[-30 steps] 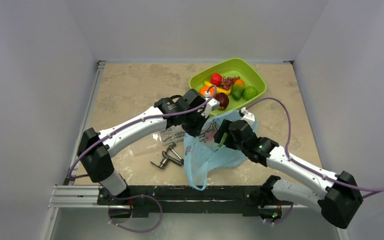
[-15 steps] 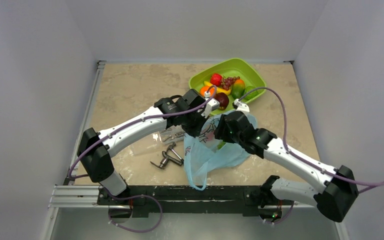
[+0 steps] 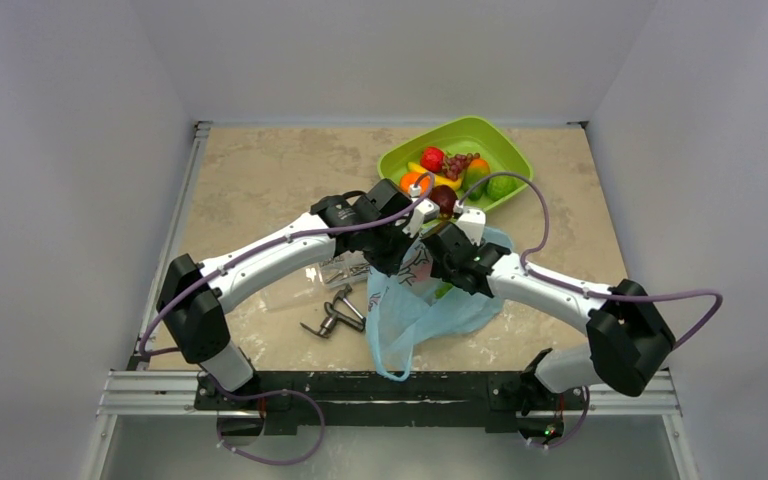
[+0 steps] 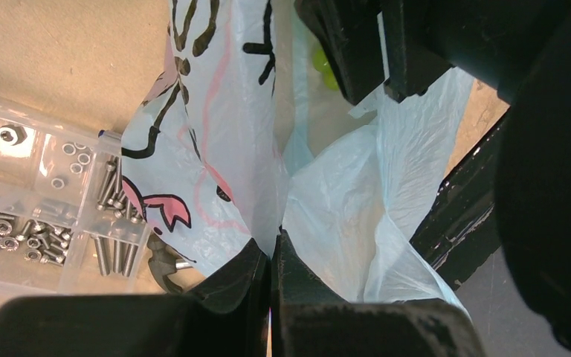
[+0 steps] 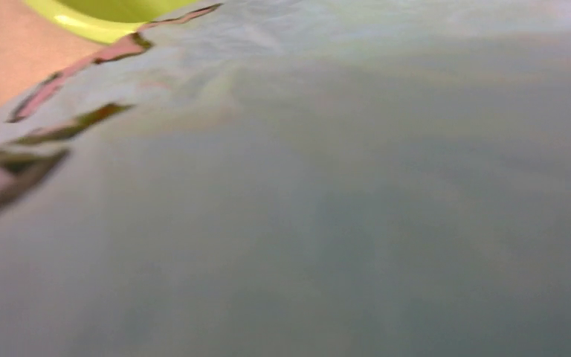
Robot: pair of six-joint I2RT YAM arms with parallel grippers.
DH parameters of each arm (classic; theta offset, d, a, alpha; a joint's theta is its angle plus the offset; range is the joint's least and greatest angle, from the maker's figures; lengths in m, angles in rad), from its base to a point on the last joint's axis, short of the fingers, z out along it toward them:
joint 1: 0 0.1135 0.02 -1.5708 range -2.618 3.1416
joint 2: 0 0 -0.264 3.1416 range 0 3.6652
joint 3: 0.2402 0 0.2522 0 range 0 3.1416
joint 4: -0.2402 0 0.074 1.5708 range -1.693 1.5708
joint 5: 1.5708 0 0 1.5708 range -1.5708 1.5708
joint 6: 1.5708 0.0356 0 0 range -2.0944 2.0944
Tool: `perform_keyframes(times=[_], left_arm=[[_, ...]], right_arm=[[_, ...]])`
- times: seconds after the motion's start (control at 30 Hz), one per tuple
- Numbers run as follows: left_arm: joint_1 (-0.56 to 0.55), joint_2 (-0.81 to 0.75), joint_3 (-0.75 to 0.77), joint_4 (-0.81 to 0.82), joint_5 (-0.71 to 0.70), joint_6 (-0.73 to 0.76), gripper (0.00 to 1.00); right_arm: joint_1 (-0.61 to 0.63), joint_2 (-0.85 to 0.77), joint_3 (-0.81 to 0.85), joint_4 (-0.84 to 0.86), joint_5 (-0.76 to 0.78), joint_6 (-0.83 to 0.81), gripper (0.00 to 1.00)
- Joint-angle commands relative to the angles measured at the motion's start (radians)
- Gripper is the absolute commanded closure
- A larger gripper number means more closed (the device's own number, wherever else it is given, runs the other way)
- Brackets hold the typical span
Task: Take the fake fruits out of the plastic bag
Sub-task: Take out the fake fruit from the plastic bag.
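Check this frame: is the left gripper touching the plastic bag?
Touching. The left wrist view shows the left gripper shut on a fold of the plastic bag, with the thin film pinched where its jaws meet.

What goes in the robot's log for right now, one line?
left gripper: shut on plastic bag | right gripper: at bag mouth, grip unclear | green fruit: in bag

The top camera looked down from high behind the arms [image 3: 260, 255] over the whole table [image 3: 260, 180]. The left wrist camera faced down along the left claw [image 4: 271, 256], close to the bag [image 4: 342, 201]. The right wrist camera sat so near the bag that blurred film filled its view. All three shared the bag.
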Motion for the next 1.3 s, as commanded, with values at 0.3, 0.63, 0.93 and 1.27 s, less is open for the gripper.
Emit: perform_keyframes(times=[0.3,0.63,0.93,1.27], left_arm=[[-0.004,-0.006,0.044,0.004,0.011,0.011,1.0],[-0.004,-0.001,0.045,0.005,0.023,0.009,1.0],[-0.006,0.002,0.045,0.003,0.022,0.01,1.0],[-0.009,-0.004,0.047,-0.001,0.018,0.012,1.0]], right_arm=[[-0.003,0.043,0.006,-0.017,0.141,-0.032,0.43],[-0.001,0.054,0.056,-0.061,0.165,-0.044,0.41],[-0.006,0.1,-0.038,0.014,0.172,-0.022,0.38],[-0.009,0.211,0.026,0.018,0.129,-0.011,0.41]])
